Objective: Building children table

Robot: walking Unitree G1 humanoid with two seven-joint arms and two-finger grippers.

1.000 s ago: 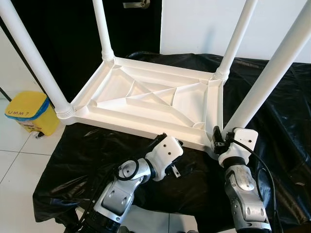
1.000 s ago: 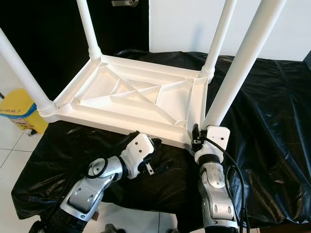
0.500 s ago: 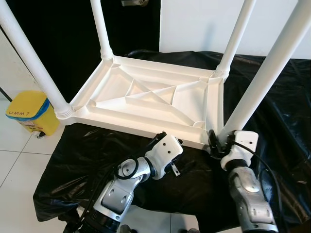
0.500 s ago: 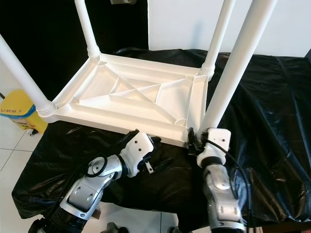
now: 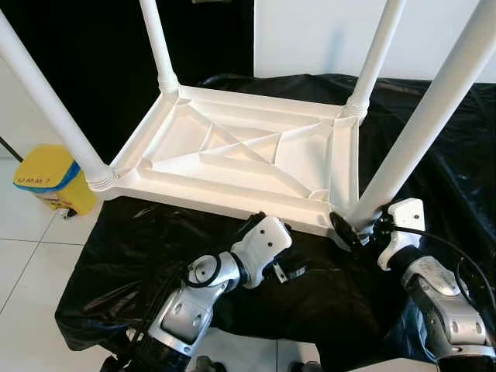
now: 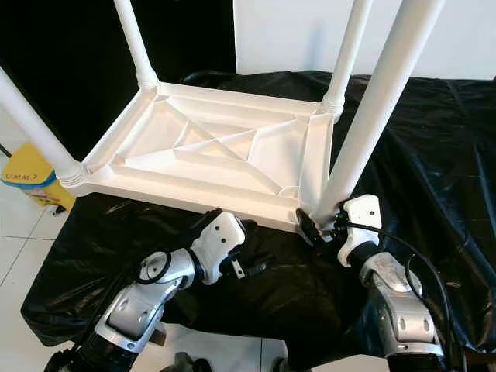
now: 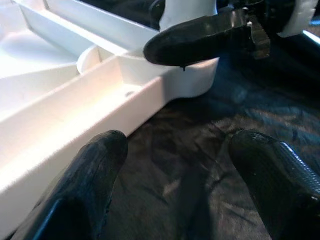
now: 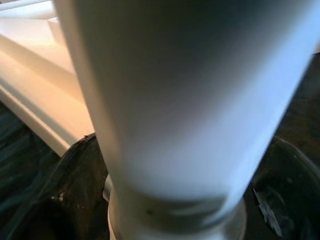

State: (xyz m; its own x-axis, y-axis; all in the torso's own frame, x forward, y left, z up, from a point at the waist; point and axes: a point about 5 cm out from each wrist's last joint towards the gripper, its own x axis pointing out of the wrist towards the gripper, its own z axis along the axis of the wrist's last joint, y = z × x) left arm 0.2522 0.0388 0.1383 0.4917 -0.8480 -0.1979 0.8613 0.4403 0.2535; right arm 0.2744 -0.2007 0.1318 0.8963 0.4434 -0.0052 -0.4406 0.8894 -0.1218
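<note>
On the black plastic sheet (image 5: 434,155) in front of me lies the white children table (image 5: 240,159), turned upside down, with its four white legs pointing up. My right gripper (image 5: 353,230) is at the bottom of the near right leg (image 5: 422,124), right at the near right corner of the table. Its black fingers (image 8: 60,200) sit one on each side of that leg, close against it, so I am holding the leg low down where it joins the corner. My left gripper (image 5: 285,267) is just near of the table's front edge, to the left of my right gripper. Its two fingers (image 7: 95,170) are spread wide apart over the black sheet and hold nothing. One finger is just beside the white edge, but I cannot tell if it touches it. Far to the left, on the white tiled floor (image 5: 23,256), stands a yellow bin (image 5: 53,180) with a blue band
</note>
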